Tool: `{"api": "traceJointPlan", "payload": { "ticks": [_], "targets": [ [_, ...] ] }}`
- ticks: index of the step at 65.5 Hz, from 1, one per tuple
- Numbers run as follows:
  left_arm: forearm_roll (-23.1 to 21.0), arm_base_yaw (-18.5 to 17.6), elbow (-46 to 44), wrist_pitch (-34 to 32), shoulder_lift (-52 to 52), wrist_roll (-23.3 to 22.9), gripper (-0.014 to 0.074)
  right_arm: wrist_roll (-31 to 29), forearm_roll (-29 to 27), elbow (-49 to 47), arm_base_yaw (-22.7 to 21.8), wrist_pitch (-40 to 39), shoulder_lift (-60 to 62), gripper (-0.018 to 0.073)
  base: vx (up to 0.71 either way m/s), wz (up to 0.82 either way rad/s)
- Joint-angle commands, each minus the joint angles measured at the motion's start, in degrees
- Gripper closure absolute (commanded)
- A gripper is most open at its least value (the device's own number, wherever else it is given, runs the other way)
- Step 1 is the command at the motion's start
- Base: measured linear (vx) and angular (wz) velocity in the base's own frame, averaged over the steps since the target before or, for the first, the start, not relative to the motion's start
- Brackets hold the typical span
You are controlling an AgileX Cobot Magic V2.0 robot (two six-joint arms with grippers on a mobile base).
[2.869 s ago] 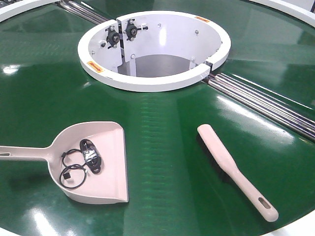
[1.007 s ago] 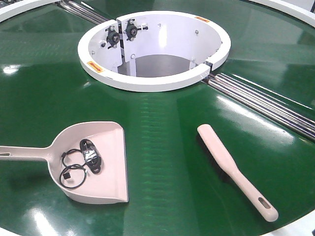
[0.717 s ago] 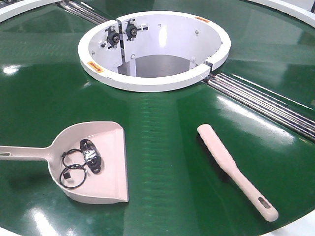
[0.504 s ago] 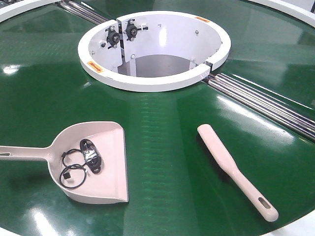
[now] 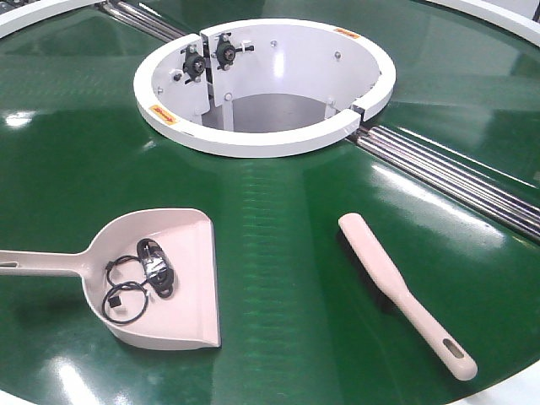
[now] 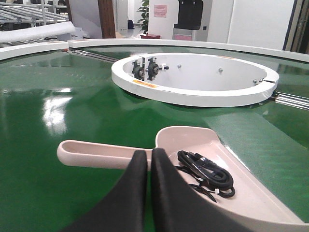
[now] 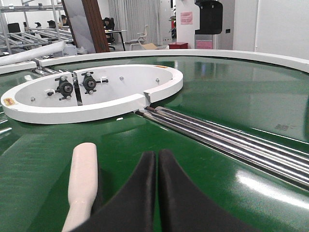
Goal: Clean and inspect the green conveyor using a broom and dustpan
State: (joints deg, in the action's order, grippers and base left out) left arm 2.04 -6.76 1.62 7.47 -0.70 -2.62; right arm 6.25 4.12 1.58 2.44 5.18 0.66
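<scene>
The green conveyor fills the front view, its white hub ring at the top centre. The dustpan lies at lower left, handle pointing left, with black cords inside it. The broom lies at lower right, handle toward the near edge. Neither gripper shows in the front view. In the left wrist view my left gripper is shut and empty, well clear of the dustpan, in line with where handle meets scoop. In the right wrist view my right gripper is shut and empty, right of the broom.
Steel roller strips run from the hub toward the right edge, and others toward the top left. The white outer rim shows at the lower right corner. Black bearings sit on the hub's inner wall.
</scene>
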Motion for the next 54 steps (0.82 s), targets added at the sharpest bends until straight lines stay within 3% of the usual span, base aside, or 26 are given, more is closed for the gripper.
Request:
{"api": "traceJointPlan", "payload": {
  "ticks": [1, 54],
  "targets": [
    [-0.4, -0.1, 0.5, -3.9, -0.8, -0.6, 0.0603, -0.1, 0.5, 0.2, -0.1, -4.0, 0.7, 0.0568, 0.00, 0.00],
    [-0.4, -0.1, 0.5, -3.9, -0.8, -0.6, 0.0603, -0.1, 0.5, 0.2, -0.1, -4.0, 0.7, 0.0568, 0.00, 0.00]
  ]
}}
